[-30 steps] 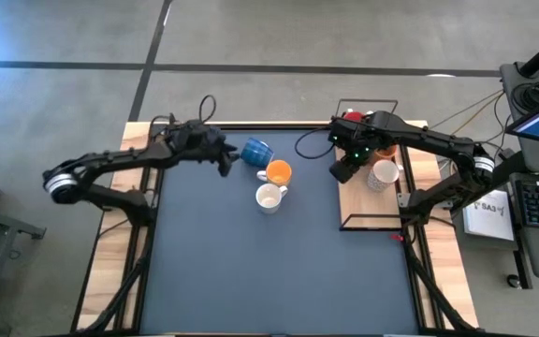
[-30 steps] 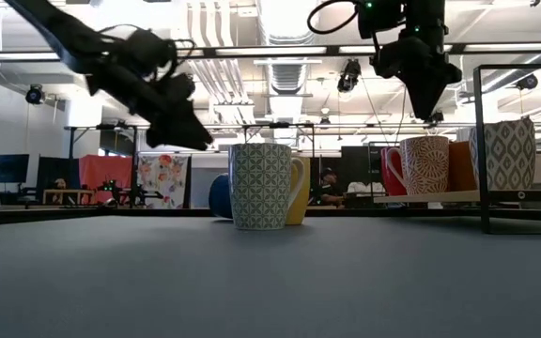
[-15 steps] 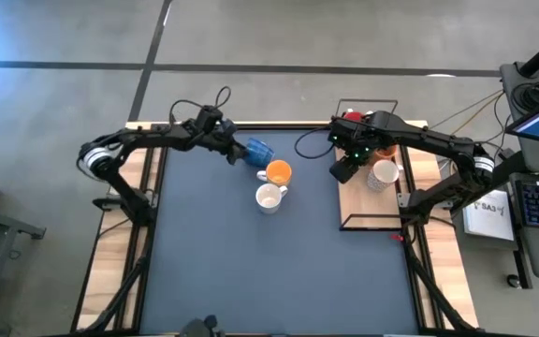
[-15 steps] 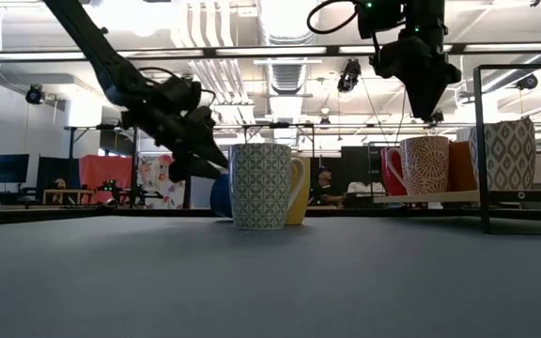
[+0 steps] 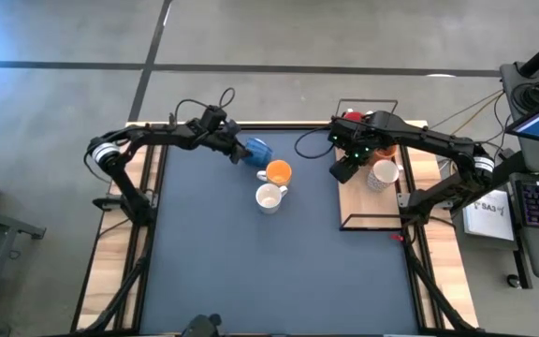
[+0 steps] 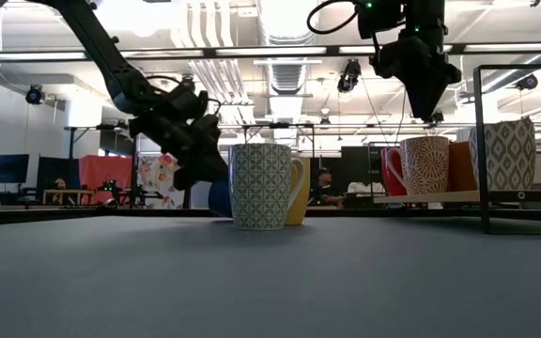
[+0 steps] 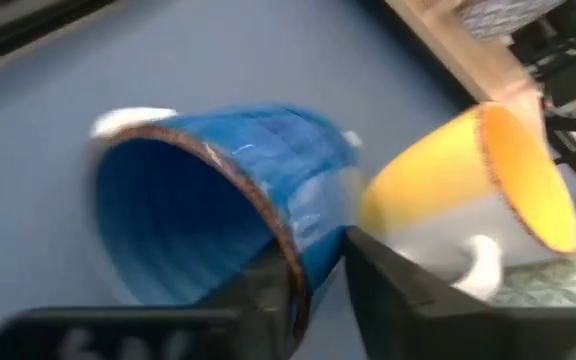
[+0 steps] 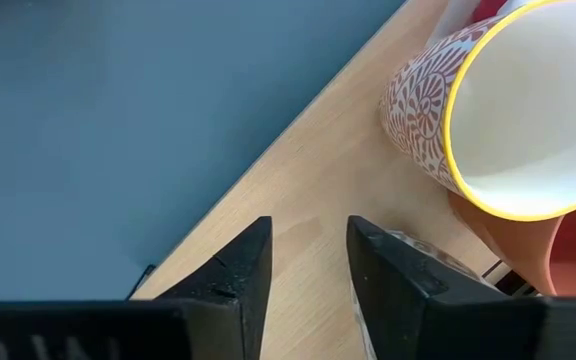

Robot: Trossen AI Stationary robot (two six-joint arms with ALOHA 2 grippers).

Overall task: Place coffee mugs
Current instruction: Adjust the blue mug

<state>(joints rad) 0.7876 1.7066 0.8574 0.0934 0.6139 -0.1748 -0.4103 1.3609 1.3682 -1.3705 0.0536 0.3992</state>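
Blue mug [image 7: 218, 210] has its rim between the closing left gripper [image 7: 313, 275] fingers, not yet pinched; right gripper [image 8: 303, 262] hangs spread above the wooden tray [image 8: 298, 210] beside a patterned mug [image 8: 488, 120].

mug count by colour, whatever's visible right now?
blue mug: 1
red mug: 1
orange mugs: 2
white or cream mugs: 3
Total in view: 7

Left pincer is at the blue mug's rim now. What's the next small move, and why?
Probably finish closing the left pincer on the blue mug, then lift. The fingers straddle its rim wall, one inside and one outside, and the mug looks tilted beside the orange mug.
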